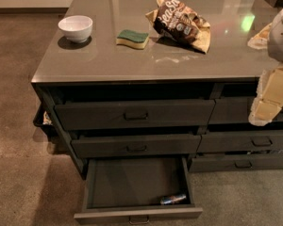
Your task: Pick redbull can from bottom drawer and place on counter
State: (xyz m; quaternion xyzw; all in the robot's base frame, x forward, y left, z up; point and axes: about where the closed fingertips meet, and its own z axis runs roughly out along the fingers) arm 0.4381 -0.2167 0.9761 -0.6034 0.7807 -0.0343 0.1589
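Observation:
The bottom drawer (132,182) is pulled open at the lower middle. The redbull can (173,199) lies on its side inside it, near the front right corner. The counter (146,55) is the glossy grey-brown top of the dark cabinet. My gripper (271,95) is at the right edge, a pale blurred shape hanging in front of the right-hand drawers, well above and right of the can.
On the counter stand a white bowl (76,28), a green and yellow sponge (132,38) and a brown snack bag (181,22). Two shut drawers (134,114) sit above the open one. More drawers (245,140) are at the right. Brown floor lies left.

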